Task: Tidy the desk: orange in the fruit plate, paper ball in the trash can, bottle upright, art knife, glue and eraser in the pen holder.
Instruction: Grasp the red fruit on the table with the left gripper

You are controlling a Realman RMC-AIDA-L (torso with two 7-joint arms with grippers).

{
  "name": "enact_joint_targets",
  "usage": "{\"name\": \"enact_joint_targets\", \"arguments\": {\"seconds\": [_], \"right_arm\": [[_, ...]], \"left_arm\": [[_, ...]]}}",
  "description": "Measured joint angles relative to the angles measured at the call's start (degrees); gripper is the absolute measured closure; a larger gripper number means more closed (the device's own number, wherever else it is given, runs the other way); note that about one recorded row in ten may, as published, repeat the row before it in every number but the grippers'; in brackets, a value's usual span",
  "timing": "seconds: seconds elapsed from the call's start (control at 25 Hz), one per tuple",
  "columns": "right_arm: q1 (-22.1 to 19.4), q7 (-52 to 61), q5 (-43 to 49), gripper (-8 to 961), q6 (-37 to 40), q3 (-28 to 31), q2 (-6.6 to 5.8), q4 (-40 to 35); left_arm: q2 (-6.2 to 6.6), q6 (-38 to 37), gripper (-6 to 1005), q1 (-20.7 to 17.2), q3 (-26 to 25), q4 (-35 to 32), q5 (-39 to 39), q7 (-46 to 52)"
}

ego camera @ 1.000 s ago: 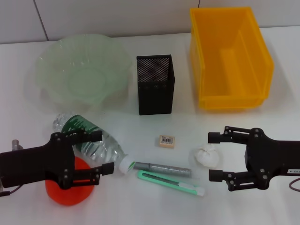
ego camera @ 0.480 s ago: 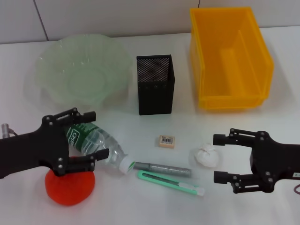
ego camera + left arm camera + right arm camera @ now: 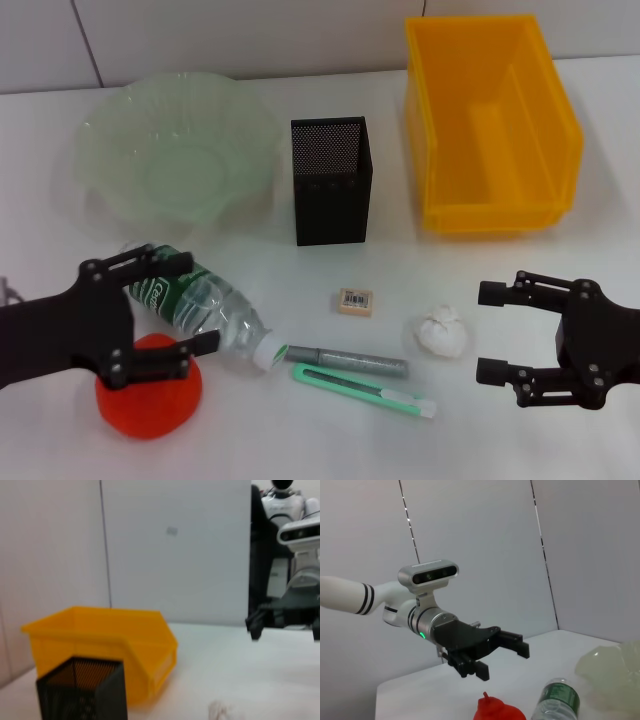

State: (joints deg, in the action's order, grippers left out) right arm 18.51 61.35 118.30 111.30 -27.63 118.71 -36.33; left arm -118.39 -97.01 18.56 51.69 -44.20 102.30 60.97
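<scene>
Orange [image 3: 148,396] lower left of the head view on the desk [image 3: 300,440], partly covered by the left gripper [image 3: 175,305], fingers spread wide, holding nothing. Bottle [image 3: 195,305] lies on its side just above the orange, cap toward centre. Glue [image 3: 347,360] and art knife [image 3: 365,391] lie side by side at lower centre; eraser [image 3: 355,301] just above them. Paper ball [image 3: 440,332] right of centre, beside the right gripper [image 3: 494,333], jaws apart, empty. Fruit plate [image 3: 100,130] upper left, pen holder [image 3: 330,181] upper centre, trash can [image 3: 490,122] upper right.
</scene>
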Motion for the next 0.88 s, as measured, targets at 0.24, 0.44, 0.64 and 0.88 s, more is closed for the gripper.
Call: {"name": "enact_joint_targets", "arguments": {"seconds": [0.24, 0.44, 0.64, 0.88], "right_arm": [[0.1, 0.0, -0.1, 119, -0.2, 0.1, 0.19, -0.4], [0.4, 0.0, -0.1, 120, -0.3, 0.1, 0.16, -0.5], [0.9, 0.0, -0.3, 120, -0.4, 0.1, 0.16, -0.5], [1.2, 0.0, -0.4, 119, -0.4, 0.1, 0.26, -0.5]], "left_arm": [[0.12, 2.9, 152, -4.1, -0.5, 1.0, 0.4, -3.0], [0.62, 5.2, 218, -6.4, -1.0, 4.4, 1.0, -3.2], [0.74, 7.5, 362, -6.4, -1.1, 6.1, 4.0, -2.8], [0.1, 9.1, 456, -6.2, -2.6, 5.5, 5.7, -2.1]]}}
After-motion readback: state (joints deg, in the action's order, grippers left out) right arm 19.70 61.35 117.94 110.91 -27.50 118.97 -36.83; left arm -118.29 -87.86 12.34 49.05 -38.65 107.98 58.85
